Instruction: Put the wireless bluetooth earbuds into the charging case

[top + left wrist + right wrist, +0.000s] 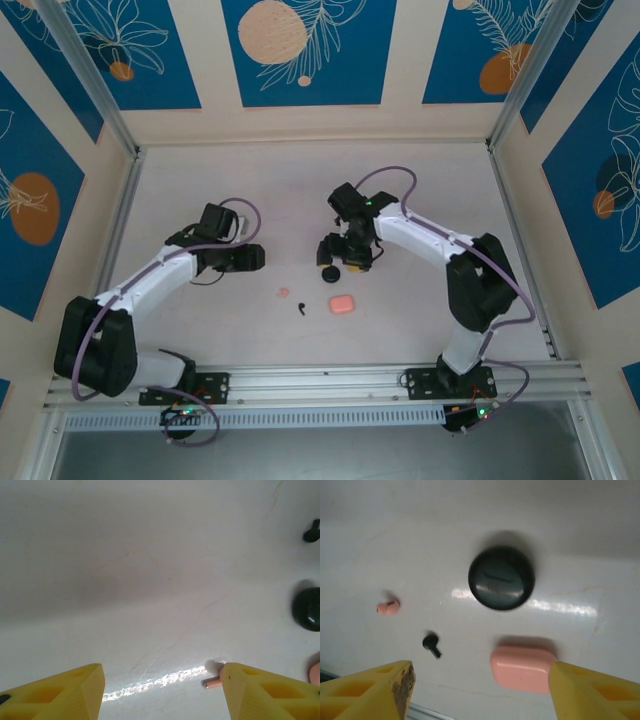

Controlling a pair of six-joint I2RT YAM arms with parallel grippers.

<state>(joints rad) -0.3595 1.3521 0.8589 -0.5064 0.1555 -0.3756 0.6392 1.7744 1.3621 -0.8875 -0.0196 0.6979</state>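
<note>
Over the white table [200,190], the right gripper [481,672] has its fingers spread and empty. A round black case [501,578] lies ahead of the gap, and the charging case [522,669] lies just beside one fingertip. The left gripper [162,675] is also spread and empty, with a pink earbud [212,681] near one fingertip.

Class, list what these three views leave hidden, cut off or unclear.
- Left wrist view: pink earbud half hidden behind a jaw of the left gripper; black round case cut off by the right edge.
- Top view: black earbud too small to show its orientation.
- Right wrist view: charging case blurred, so no lid seam readable.
</note>
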